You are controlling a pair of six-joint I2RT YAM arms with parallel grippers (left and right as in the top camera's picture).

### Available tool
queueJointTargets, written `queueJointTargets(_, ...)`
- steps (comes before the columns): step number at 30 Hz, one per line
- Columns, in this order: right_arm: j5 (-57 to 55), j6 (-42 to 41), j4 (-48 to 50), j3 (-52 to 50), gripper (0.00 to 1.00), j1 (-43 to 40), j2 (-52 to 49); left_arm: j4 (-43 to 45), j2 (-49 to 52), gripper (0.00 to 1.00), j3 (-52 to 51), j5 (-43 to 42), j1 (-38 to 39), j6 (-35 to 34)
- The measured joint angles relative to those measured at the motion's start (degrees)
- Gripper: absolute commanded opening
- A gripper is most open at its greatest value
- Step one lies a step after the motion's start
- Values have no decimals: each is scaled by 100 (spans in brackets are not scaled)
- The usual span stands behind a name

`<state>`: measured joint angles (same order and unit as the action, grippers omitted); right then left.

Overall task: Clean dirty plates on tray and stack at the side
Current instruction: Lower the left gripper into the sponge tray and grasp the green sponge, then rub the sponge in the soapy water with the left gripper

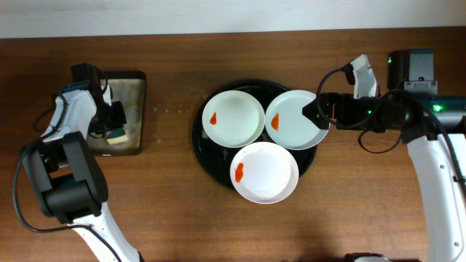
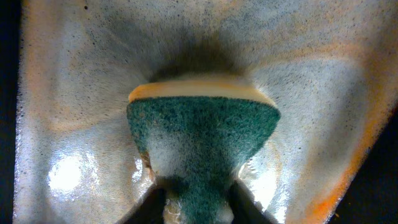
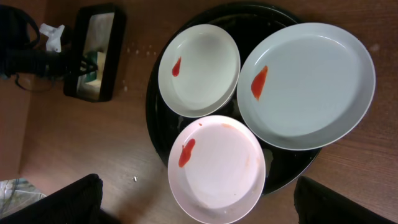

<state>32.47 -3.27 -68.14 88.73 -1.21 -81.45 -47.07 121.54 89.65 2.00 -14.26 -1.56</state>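
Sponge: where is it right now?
Overhead view, far left: the sponge sits in the small dark tray, pinched by the left gripper.

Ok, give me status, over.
Left gripper shut on sponge. Right gripper open by the tray. Three plates on it, all smeared. Nothing blocking.

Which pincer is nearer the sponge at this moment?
Left. The left pincer is clamped on the sponge over the sponge tray; the right pincer sits far across the table, open at the rightmost plate's edge.

White plates (image 1: 234,109) (orange-red smears (image 1: 213,118)), black tray (image 1: 206,156)
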Motion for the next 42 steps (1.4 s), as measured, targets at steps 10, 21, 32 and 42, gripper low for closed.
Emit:
queueJointTargets(10, 0, 0, 0, 0, 99, 0, 0, 20, 2, 0, 17, -332, -20, 22)
queueJointTargets(21, 0, 0, -2, 0, 99, 0, 0, 815, 2, 0, 74, -1473, -256, 243)
queueJointTargets(32, 0, -2, -2, 0, 99, 0, 0, 901, 579, 0, 107, -2885, -765, 249)
queueJointTargets(42, 0, 0, 0, 0, 99, 0, 0, 238, 581, 0, 551, -3119, -800, -107)
